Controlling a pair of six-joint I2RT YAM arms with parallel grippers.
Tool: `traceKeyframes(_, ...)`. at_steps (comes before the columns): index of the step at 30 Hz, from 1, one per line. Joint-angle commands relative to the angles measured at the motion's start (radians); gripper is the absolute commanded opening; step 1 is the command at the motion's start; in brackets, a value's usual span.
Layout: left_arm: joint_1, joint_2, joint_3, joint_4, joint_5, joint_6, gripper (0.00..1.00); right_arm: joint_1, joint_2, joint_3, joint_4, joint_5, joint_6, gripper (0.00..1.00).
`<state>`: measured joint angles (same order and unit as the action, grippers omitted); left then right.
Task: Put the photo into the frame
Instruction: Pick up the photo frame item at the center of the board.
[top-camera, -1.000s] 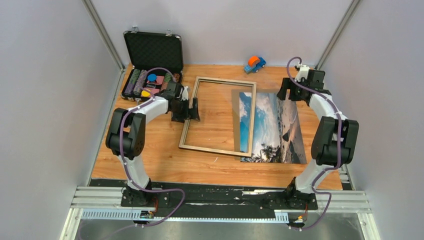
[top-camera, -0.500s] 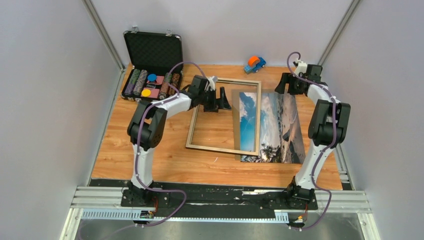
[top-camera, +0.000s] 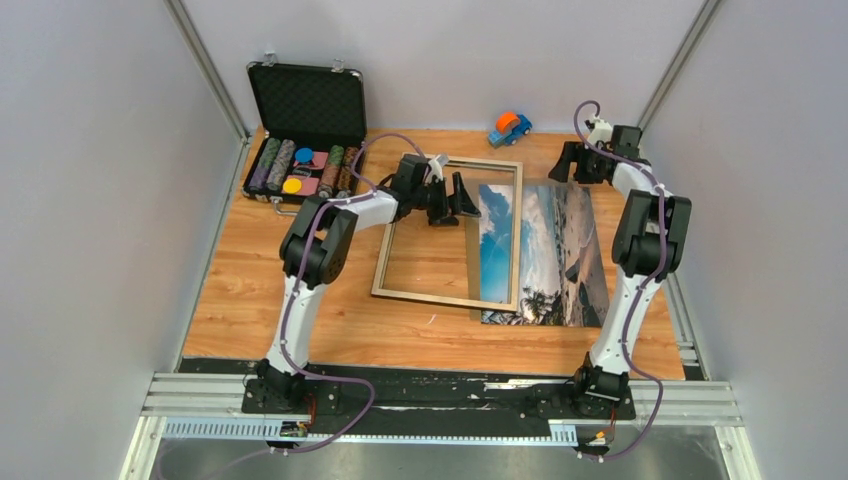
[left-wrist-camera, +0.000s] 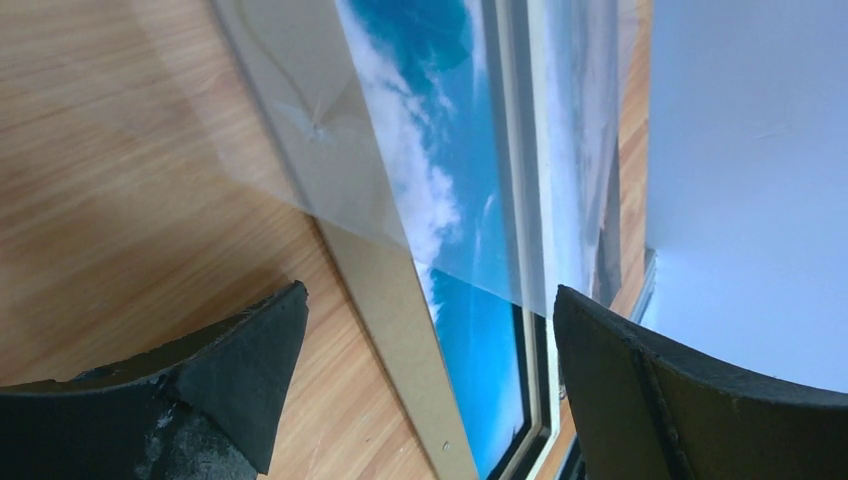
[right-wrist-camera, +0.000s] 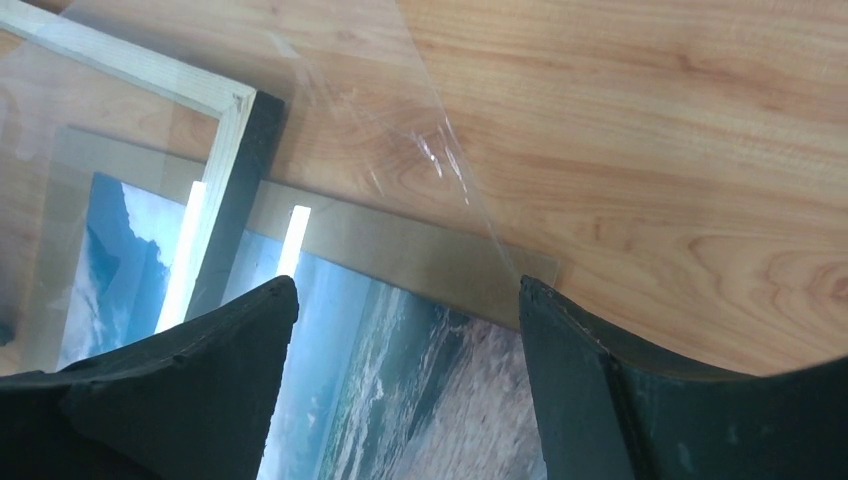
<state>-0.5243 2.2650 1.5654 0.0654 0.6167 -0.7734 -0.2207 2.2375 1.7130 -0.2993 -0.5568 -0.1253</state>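
Facing photo (left-wrist-camera: 475, 360) under frame (left-wrist-camera: 390, 320), left fingers (left-wrist-camera: 230, 370) spread.

Probably a robotics lab cell: plain grey walls (top-camera: 450, 60) just beyond the right gripper (top-camera: 562, 165), wood tabletop (top-camera: 300, 320) under it, aluminium rails (top-camera: 190, 395) back behind it.

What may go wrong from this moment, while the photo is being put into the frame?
The frame lies over the left part of the photo, so pulling the photo may drag the frame along. The clear sheet sits askew over the frame's corner; it may slide off when either is moved.
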Motion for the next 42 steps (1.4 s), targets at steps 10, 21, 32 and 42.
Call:
traceKeyframes(10,-0.021,0.125,0.096,0.188,0.106,-0.170,0.83,-0.018,0.093,0.180,-0.074,-0.031,0.032,0.80)
traceKeyframes(21,-0.021,0.148,0.071,0.375,0.167,-0.311,0.42,-0.027,0.058,0.113,-0.074,-0.054,0.049,0.79)
traceKeyframes(32,-0.020,0.170,0.115,0.349,0.157,-0.292,0.30,-0.035,0.010,0.057,-0.074,-0.062,0.047,0.78)
traceKeyframes(42,-0.004,0.129,0.091,0.323,0.164,-0.280,0.00,-0.051,-0.109,-0.028,-0.073,-0.101,0.052,0.78)
